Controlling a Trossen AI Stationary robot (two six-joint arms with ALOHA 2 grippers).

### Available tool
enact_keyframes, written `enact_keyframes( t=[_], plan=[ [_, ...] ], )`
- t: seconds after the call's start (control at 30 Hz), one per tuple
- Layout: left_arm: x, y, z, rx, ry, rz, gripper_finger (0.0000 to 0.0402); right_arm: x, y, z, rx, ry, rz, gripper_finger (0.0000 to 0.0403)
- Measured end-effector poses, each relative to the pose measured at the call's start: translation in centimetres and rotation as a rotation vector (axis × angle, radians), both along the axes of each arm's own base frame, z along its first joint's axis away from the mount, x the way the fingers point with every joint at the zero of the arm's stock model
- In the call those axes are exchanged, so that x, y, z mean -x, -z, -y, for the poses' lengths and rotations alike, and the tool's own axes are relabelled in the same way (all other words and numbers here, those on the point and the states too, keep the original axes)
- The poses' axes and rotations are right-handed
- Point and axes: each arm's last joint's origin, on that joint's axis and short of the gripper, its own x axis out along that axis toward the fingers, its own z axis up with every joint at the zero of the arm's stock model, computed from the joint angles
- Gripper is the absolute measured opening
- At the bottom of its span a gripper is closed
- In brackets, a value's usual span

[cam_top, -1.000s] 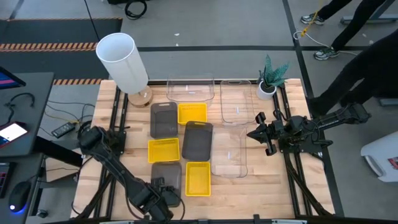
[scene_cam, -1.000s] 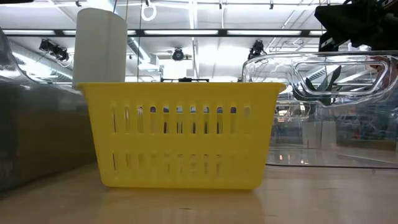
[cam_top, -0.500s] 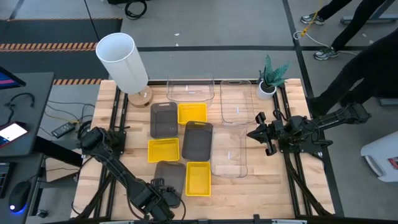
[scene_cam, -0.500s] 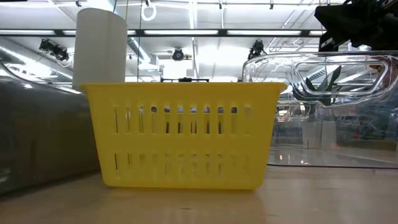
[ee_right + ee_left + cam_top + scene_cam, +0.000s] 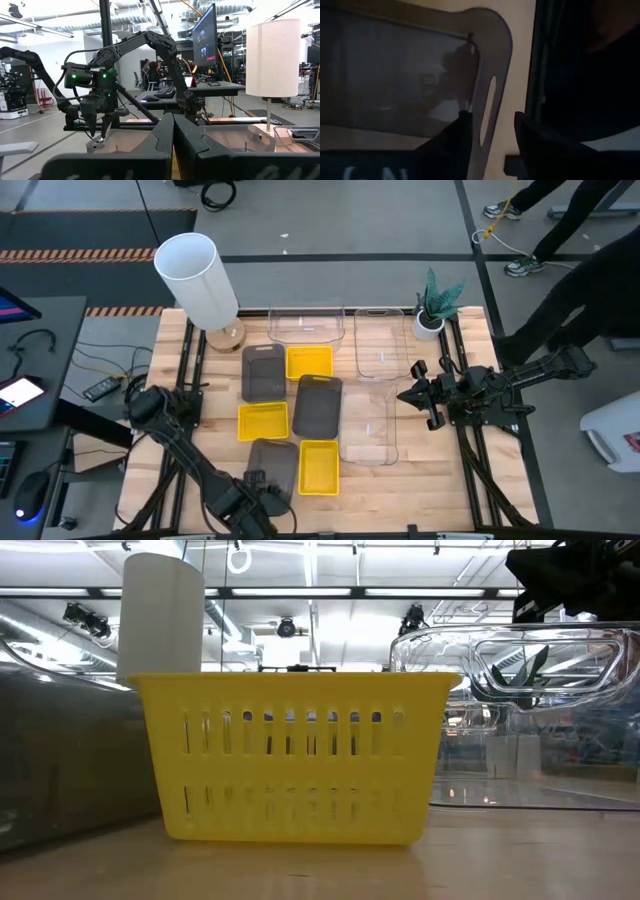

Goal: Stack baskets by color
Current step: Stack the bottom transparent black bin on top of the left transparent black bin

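At the table's near left edge, the left gripper (image 5: 490,132) straddles the dark grey basket's (image 5: 270,463) handle rim, fingers not yet clamped, and should close squarely before lifting; the right gripper (image 5: 412,393) waits clenched.

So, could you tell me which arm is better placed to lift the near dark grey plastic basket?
The left: its gripper straddles the dark grey plastic basket rim at the near edge, jaws either side of the handle slot. The right gripper, jaws shut, hovers beside the clear baskets.
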Motion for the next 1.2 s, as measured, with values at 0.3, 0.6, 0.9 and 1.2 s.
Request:
enact_keyframes(
  t=[0.3,0.6,0.9,1.2],
  plan=[
    [-0.3,2.6,0.5,-0.039,0.033,-0.075,0.0137,0.0,0.0,0.0,0.000,0.000,0.000,0.0016],
    [-0.4,2.8,0.6,-0.043,0.032,-0.079,0.0102,0.0,0.0,0.0,0.000,0.000,0.000,0.0016],
    [-0.5,3.3,0.6,-0.052,0.040,-0.091,0.0023,0.0,0.0,0.0,0.000,0.000,0.000,0.0016],
    [-0.5,3.3,0.6,-0.006,0.040,-0.136,0.0005,0.0,0.0,0.0,0.000,0.000,0.000,0.0016]
  ],
)
